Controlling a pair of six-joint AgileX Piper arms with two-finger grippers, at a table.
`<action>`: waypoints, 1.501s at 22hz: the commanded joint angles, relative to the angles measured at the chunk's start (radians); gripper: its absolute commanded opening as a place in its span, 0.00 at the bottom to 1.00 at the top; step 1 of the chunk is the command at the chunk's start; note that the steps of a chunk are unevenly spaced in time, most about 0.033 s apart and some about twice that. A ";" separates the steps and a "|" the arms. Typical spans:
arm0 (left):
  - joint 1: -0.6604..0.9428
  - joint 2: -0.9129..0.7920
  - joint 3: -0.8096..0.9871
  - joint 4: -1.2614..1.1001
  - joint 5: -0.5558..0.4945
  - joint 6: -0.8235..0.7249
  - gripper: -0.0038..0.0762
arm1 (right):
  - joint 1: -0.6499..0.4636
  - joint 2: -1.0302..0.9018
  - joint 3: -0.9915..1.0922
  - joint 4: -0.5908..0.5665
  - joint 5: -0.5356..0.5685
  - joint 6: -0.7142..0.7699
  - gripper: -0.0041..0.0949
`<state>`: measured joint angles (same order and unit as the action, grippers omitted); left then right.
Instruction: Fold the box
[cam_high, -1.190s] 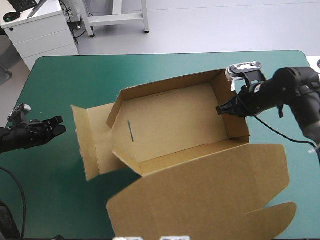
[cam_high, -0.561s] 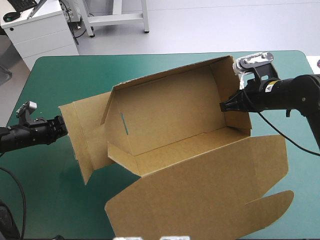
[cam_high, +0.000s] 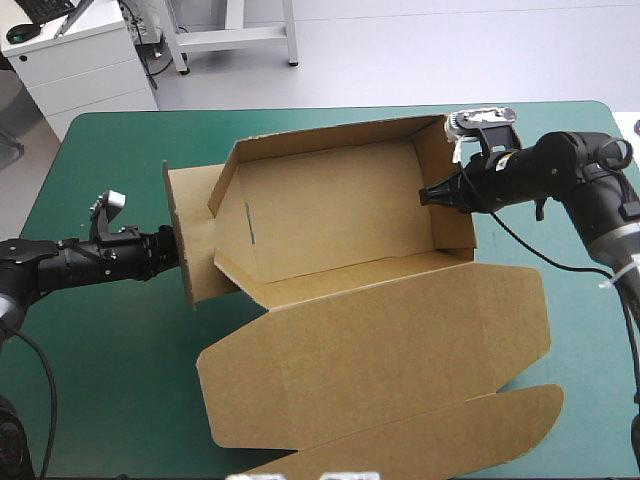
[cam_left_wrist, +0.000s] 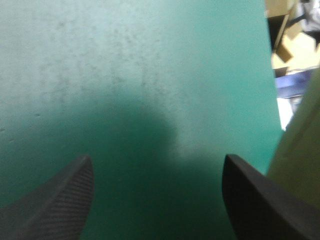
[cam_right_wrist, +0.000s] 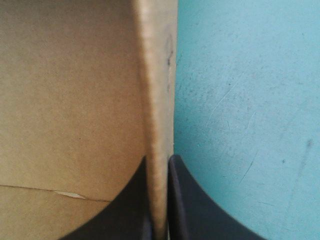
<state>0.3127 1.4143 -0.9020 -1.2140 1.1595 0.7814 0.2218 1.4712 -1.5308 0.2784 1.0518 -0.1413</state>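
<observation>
Box (cam_high: 340, 230) sits middle of the table (cam_high: 110, 160), walls up. Right claw (cam_high: 432, 195) pinches its right end wall (cam_high: 450, 200), probably anchoring it so the left claw (cam_high: 175, 250), spread wide, can shove that loose flap (cam_high: 190, 215) up.

My fingers (cam_left_wrist: 55, 210) are black with a fine ribbed weave; the box (cam_high: 340, 220) is plain brown, the cover (cam_high: 110, 170) teal-green.

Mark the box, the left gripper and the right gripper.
box (cam_high: 330, 220): high view, on its inner panel.
left gripper (cam_left_wrist: 157, 165): left wrist view, midway between its open fingertips.
right gripper (cam_right_wrist: 159, 162): right wrist view, between fingertips clamping the box's wall.
</observation>
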 joint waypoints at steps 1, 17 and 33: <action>-0.035 -0.036 -0.033 -0.242 0.132 0.085 0.69 | -0.002 -0.012 -0.039 0.022 -0.064 0.020 0.02; -0.217 -0.120 -0.039 -0.288 0.132 0.140 0.69 | -0.002 0.000 -0.039 -0.121 -0.080 0.141 0.02; -0.343 -0.122 -0.039 -0.402 0.035 0.171 0.69 | 0.000 -0.003 -0.039 -0.090 -0.050 0.141 0.03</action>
<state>-0.0243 1.3206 -0.9085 -1.5991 1.1895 0.9742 0.2218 1.5089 -1.5339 0.1416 1.0471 0.0000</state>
